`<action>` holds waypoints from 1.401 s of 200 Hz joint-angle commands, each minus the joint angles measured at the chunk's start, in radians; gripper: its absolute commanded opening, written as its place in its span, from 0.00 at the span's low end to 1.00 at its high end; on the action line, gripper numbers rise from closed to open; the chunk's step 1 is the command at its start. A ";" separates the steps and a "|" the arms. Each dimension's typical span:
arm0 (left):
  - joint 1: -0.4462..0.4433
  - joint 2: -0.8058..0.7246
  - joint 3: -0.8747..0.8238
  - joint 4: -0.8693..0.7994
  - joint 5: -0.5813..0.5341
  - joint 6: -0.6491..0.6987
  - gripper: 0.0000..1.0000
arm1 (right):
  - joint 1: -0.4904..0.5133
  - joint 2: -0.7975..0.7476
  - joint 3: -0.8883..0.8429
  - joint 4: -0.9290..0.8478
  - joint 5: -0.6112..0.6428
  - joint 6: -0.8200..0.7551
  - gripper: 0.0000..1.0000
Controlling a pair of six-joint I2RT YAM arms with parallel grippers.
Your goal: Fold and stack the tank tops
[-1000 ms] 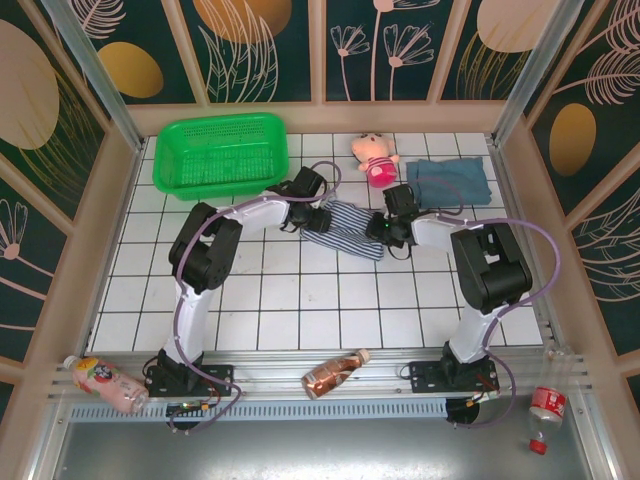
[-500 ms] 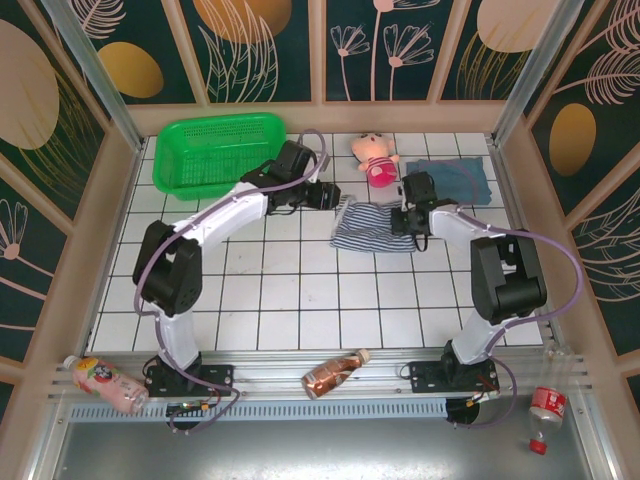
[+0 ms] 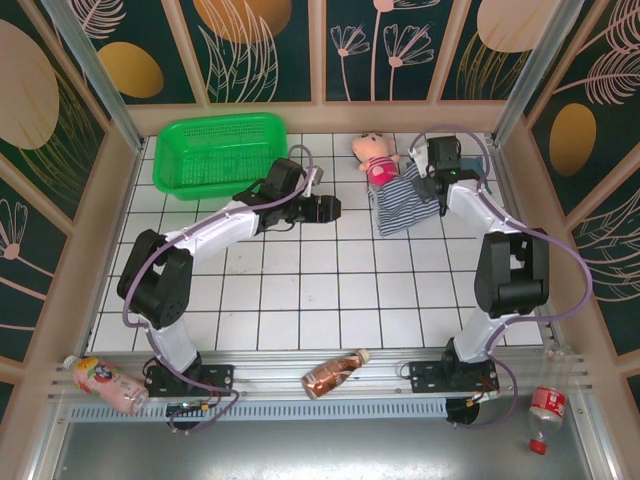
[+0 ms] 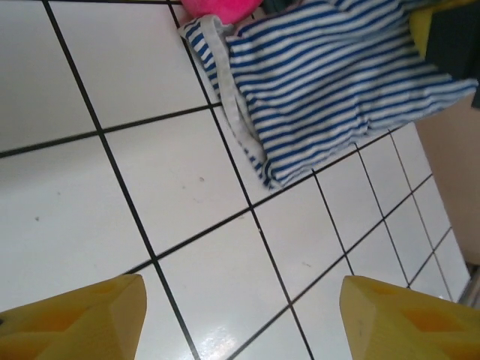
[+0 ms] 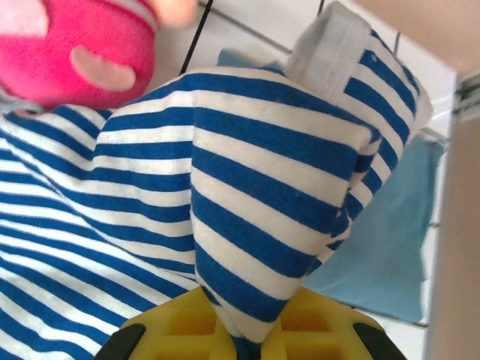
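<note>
Top external view: the left end effector hovers over bare tiles near the middle of the far half of the white tiled counter, just in front of the green basket. The right end effector is at the far right of the counter, at the upper edge of the striped tank top. That garment is bunched just beside the pink plush doll, with the left end effector well apart from it. Left wrist view: the two yellow fingers stand wide apart at the bottom corners of the frame, with nothing between them and only tile below. The striped tank top lies ahead on the counter, its pale binding edge facing the camera, and a sliver of the doll sits above it. Right wrist view: the yellow fingers are closed on a fold of the striped tank top, which rises from the jaws as a pinched ridge. The doll touches the fabric at upper left. The teal-blue tank top lies flat on the counter, partly under the striped one, on its right side.
</note>
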 commanded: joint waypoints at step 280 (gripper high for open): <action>-0.002 -0.069 -0.086 0.039 0.115 -0.069 0.78 | -0.234 0.054 0.189 0.111 -0.049 -0.168 0.10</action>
